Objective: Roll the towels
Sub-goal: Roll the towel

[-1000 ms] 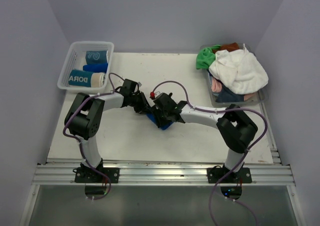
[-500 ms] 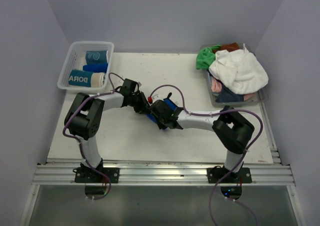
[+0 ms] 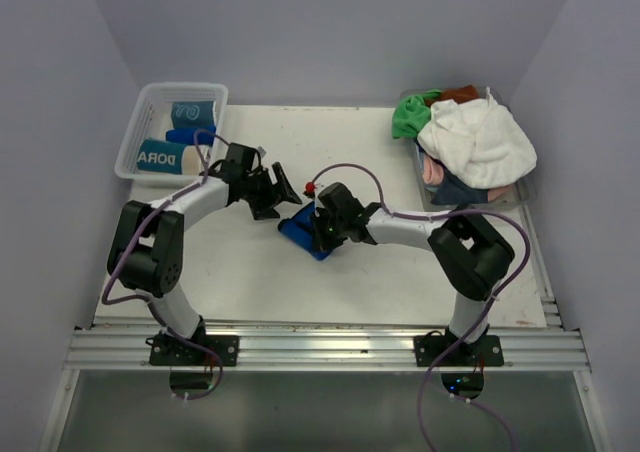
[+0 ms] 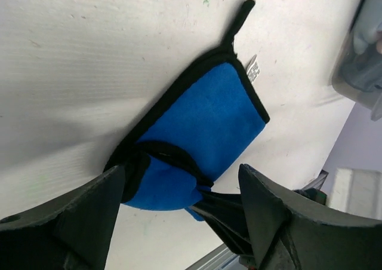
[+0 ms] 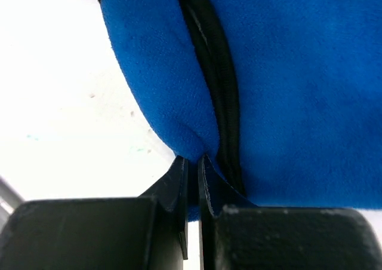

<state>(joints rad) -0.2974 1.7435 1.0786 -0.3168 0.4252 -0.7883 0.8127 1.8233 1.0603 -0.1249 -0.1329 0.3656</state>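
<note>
A royal blue towel with black edging lies partly folded mid-table. In the left wrist view the blue towel lies flat with one end curled over. My right gripper is shut on that curled end, and the right wrist view shows the right gripper pinching a fold of the blue towel. My left gripper hangs open just up-left of the towel, touching nothing. The left wrist view has the left gripper with wide-spread fingers around the curled end.
A clear mesh basket at the back left holds three rolled towels: teal, blue, and teal-and-beige with lettering. A bin at the back right is heaped with white, green and pink towels.
My left gripper has let go of the blue towel, opened and drawn back toward the upper left. The right gripper has closed on the towel's curled end.
</note>
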